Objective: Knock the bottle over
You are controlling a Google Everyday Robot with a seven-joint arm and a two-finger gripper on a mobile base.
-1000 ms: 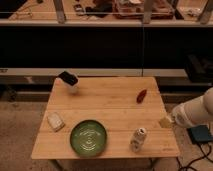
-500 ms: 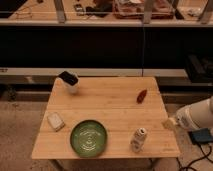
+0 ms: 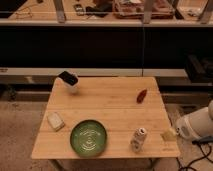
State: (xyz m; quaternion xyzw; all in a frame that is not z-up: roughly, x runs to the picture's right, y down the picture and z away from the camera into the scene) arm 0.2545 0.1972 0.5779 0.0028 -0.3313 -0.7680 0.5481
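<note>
The bottle (image 3: 139, 139) is small and whitish-beige with a round top. It stands upright on the wooden table (image 3: 115, 107) near the front edge, right of the green plate (image 3: 88, 137). My gripper (image 3: 169, 134) is at the table's front right corner, to the right of the bottle and about level with it. There is a small gap between them and they do not touch. The pale arm (image 3: 197, 124) reaches in from the right edge of the view.
A flat white block (image 3: 56, 120) lies at the left. A small dark red object (image 3: 142, 95) lies at the right rear. A black and white object (image 3: 68, 80) stands at the rear left corner. A dark shelf unit stands behind the table. A cable lies on the floor at the right.
My gripper has moved down toward the table's front right corner, and the arm has drawn back to the right. The bottle stands where it was.
</note>
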